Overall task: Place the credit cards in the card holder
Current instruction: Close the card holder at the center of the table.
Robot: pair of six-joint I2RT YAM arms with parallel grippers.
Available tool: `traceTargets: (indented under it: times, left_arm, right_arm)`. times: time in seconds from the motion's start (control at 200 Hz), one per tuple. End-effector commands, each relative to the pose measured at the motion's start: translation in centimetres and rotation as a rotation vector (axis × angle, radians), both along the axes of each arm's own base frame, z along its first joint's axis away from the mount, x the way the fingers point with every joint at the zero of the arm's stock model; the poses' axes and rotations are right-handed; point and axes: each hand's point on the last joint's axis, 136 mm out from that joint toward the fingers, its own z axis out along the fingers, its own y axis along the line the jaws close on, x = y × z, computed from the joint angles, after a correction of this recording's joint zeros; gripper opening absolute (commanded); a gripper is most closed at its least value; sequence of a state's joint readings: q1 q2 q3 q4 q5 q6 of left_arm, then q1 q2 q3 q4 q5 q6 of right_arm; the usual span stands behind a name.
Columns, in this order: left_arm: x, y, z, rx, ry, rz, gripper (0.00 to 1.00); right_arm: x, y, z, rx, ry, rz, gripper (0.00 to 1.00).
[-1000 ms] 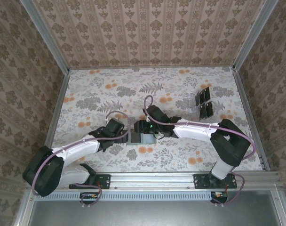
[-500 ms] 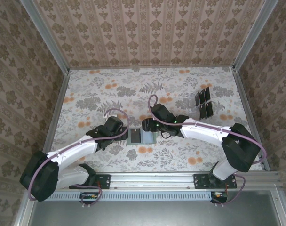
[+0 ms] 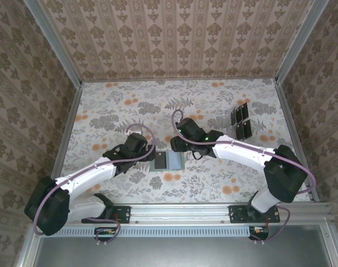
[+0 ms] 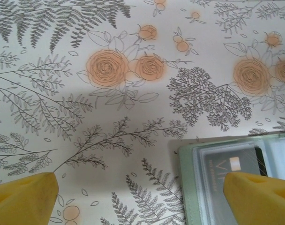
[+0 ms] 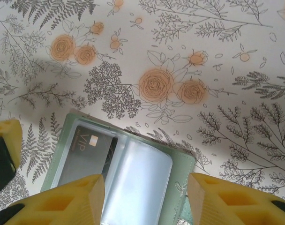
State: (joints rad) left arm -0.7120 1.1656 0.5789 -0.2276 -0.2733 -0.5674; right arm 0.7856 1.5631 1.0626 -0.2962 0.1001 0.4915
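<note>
We've got the left gripper [image 4: 141, 190] wide, right gripper [image 5: 146, 190] half-open (empty) over the card holder [image 3: 168, 161], one credit card [image 5: 92, 149] inside.

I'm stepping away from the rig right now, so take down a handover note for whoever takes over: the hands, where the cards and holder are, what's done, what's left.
Left hand: open, empty, low at the card holder's end, one finger over its corner.
Right hand: open, empty, just above the holder.
Holder: lies open on the table between the two hands.
Done: one black card sits in the clear pocket nearer the left hand; the second pocket is empty.
Left: the other credit cards are at the table's far right; fetch them and slot them in.
</note>
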Motion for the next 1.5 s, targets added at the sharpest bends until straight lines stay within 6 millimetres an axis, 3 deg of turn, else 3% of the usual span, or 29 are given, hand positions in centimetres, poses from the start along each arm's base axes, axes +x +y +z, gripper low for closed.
traceTargets:
  times: [0.0,0.41,0.77,1.07,1.495]
  left_arm:
    - [-0.2,-0.9,1.2,-0.007,-0.028,-0.044,1.0]
    - [-2.1,-0.1,0.2,-0.052,-0.001,-0.028,1.0]
    - [-2.6,0.3,-1.2,-0.056,0.013,-0.013,1.0]
    - [-2.6,0.2,-1.5,-0.066,0.017,-0.012,1.0]
    - [-3.1,0.5,-2.2,-0.074,0.031,-0.011,1.0]
  right_arm:
    - [-0.2,-1.1,-1.4,-0.085,0.037,0.001,0.5]
    - [-1.0,-1.2,-3.7,-0.116,0.108,0.006,0.49]
    - [-1.5,1.5,-5.9,-0.144,0.159,0.07,0.46]
    - [-1.8,3.0,-6.5,-0.145,0.175,0.107,0.46]
    - [-2.1,1.7,-9.3,-0.207,0.211,0.082,0.45]
